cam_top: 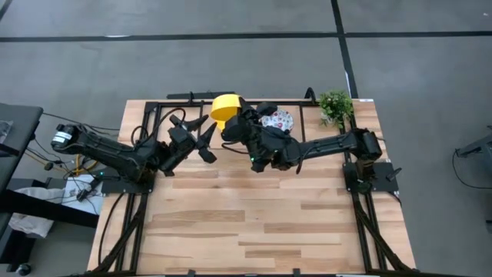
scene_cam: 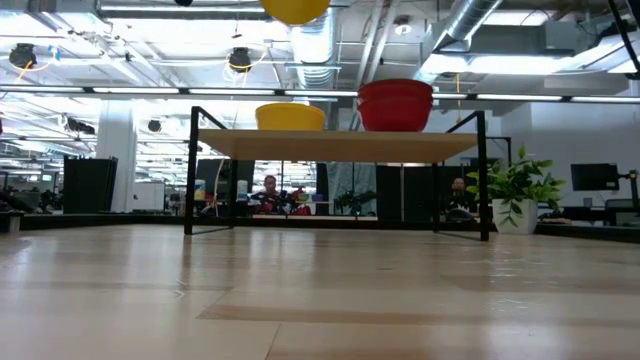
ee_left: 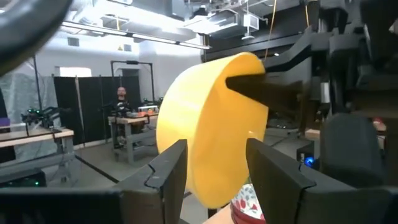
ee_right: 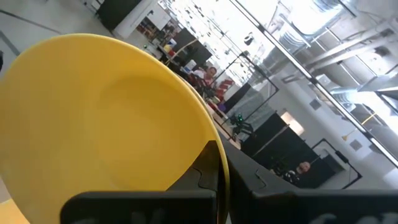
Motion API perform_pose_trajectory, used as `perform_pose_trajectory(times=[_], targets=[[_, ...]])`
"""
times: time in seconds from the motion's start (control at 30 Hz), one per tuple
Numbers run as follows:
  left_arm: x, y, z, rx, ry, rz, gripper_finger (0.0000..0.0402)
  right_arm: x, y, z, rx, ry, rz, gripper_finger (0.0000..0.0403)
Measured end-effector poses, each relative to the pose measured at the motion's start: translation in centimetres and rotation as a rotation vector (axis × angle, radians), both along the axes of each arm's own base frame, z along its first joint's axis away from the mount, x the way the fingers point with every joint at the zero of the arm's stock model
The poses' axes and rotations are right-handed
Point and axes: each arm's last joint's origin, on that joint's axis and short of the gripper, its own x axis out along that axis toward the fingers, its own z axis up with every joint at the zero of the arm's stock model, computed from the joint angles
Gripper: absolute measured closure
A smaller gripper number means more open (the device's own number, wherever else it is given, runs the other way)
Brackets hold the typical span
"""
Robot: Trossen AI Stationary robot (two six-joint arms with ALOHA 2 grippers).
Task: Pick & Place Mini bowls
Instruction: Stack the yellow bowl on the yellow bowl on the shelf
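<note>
Currently a glossy yellow bowl [cam_top: 225, 108] is pinched by its rim in the right pincer [cam_top: 241, 117], fully closed; rigid, slippery. Left pincer [cam_top: 206, 141] is half-open, empty.

A pale wooden plank table [cam_top: 254, 231] filled the lower centre of the high view. At its upper edge stood a black-framed wooden shelf [scene_cam: 335, 145], carrying a glossy yellow bowl [scene_cam: 290, 117] and apparently stacked red bowls [scene_cam: 396, 105]. A green potted plant [cam_top: 336, 106] stood upper right.
</note>
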Motion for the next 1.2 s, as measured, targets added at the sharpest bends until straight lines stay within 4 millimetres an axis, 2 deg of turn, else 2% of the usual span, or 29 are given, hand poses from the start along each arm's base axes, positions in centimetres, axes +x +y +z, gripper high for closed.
perform_pose_trajectory(times=[0.7, 0.83, 1.03, 1.2], targets=[[0.2, 2.0, -0.1, -0.029, -0.011, 0.104, 0.0242, 0.1, 0.6, 0.0, -0.018, -0.001, 0.056, 0.0403], [0.2, 2.0, -0.1, -0.029, -0.012, 0.102, 0.028, 0.1, 0.6, 0.0, -0.013, -0.012, 0.059, 0.0403], [0.2, 2.1, -0.1, -0.066, -0.04, 0.1, 0.0384, 0.1, 0.8, 0.0, -0.011, -0.013, 0.059, 0.0402], [0.2, 2.1, -0.1, -0.074, -0.044, 0.097, 0.0392, 0.0, 1.2, 0.0, -0.011, -0.012, 0.07, 0.039]])
